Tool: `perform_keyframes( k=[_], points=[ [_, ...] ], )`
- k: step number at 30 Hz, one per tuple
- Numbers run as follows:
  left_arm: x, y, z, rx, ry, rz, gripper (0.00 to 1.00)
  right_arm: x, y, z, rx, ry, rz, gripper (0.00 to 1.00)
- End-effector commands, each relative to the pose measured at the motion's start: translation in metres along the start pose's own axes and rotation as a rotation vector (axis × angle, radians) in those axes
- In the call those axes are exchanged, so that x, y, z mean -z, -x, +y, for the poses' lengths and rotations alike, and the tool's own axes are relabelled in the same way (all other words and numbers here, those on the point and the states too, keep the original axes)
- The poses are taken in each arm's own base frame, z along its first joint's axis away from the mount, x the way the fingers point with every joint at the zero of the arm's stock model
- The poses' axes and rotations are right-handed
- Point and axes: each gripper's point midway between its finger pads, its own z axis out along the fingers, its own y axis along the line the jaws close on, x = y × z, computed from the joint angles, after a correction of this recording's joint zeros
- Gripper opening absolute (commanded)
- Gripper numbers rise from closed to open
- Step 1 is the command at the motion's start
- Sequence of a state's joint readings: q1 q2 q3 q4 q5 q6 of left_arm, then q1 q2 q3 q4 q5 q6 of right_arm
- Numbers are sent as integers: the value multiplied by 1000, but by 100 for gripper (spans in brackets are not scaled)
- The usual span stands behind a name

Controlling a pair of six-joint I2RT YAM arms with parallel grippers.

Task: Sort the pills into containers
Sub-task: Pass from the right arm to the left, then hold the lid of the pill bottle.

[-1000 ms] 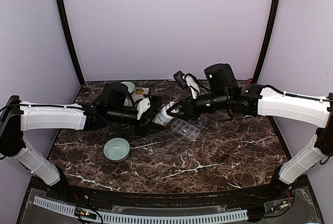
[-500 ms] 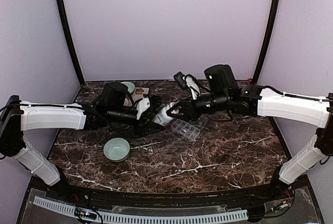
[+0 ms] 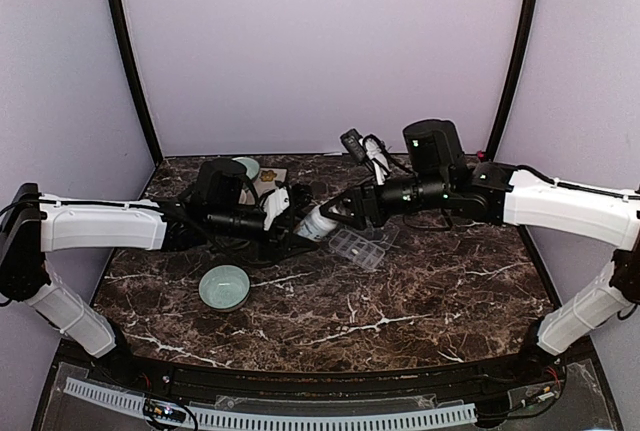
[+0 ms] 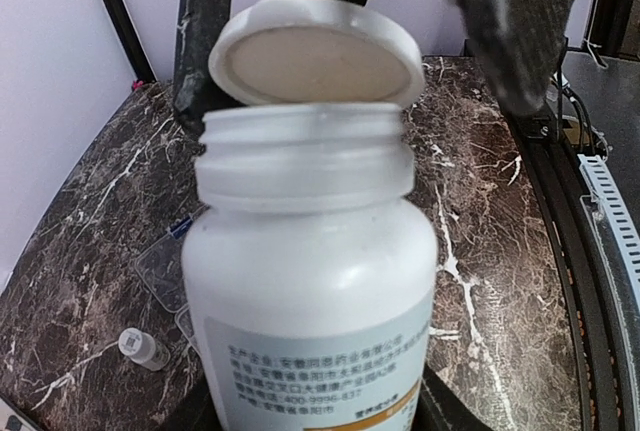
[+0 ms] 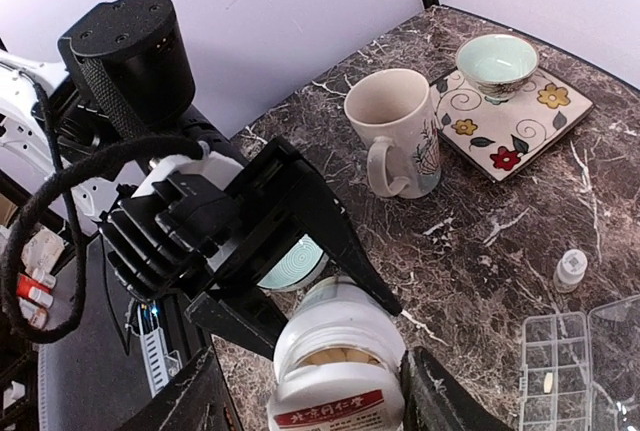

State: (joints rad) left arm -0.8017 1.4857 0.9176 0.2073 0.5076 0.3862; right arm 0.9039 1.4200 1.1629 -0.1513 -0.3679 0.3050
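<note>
- Since the frame one second earlier, the right gripper (image 3: 340, 213) has spread its jaws, and its wrist has shifted slightly toward the right of the top view.
- Right gripper: the jaws stand wide, one finger on each side of the cap (image 4: 315, 51). In the left wrist view there is a clear gap on the right side of the cap. On the left side I cannot tell whether the finger touches it.
- Left gripper (image 3: 298, 223): clamped on the body of the white bottle (image 4: 310, 281), just left of centre in the top view, with the bottle mouth pointing toward the right gripper.
- Cap: off the neck and tilted up above the bottle mouth. Its tan inner face is turned toward the left wrist camera.
- Pill organiser (image 3: 358, 248): lying on the marble table (image 3: 420, 301), just below and right of the bottle in the top view. Its clear lid is folded open beside the rows of compartments. Neither gripper touches it.
- Small vial (image 5: 571, 269): upright on the table, near the organiser, at the right of the right wrist view.
- Mug (image 5: 395, 131): upright, upper centre of the right wrist view, just beside the flowered plate (image 5: 540, 116).
- Pale green bowl (image 5: 495, 61): standing on that plate.
- Second green bowl (image 3: 224, 287): lower left of centre in the top view, well apart from the organiser.
</note>
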Motion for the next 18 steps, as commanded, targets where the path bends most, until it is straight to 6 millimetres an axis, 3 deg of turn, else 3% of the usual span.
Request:
perform_keyframes(
  k=[1,18],
  points=[
    [2,6,4,-23,31,-23,25,9,8,7,-7,39,-55,63],
    [6,9,9,-42,77,-44,24,37,20,-4,-216,99,-194,72]
  ],
)
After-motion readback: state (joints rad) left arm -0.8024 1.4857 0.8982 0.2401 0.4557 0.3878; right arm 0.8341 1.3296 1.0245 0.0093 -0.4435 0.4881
